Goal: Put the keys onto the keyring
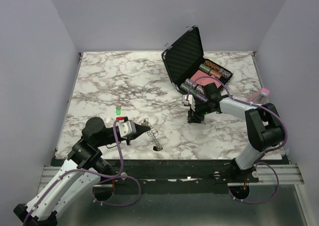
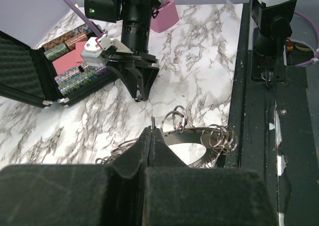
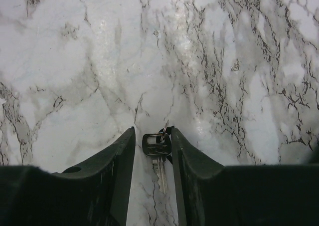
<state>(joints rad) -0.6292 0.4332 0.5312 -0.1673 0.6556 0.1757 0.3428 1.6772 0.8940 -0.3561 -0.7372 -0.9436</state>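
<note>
The keyring (image 1: 155, 140), a silver chain of linked rings, trails from my left gripper (image 1: 146, 130) down toward the table's near edge. In the left wrist view the left gripper (image 2: 151, 130) is shut on one thin ring, with more keyring (image 2: 199, 135) loops bunched to the right. A black-headed key (image 3: 157, 148) with a silver blade lies flat on the marble between the fingers of my right gripper (image 3: 152, 134). That gripper is open, its right finger close against the key head. In the top view the right gripper (image 1: 194, 118) points down at the table. Other keys are not visible.
An open black hard case (image 1: 185, 55) with rolls and a pink pad stands at the back right, just behind the right arm. A small green piece (image 1: 118, 110) stands near the left arm. A pink object (image 1: 262, 93) sits at the right edge.
</note>
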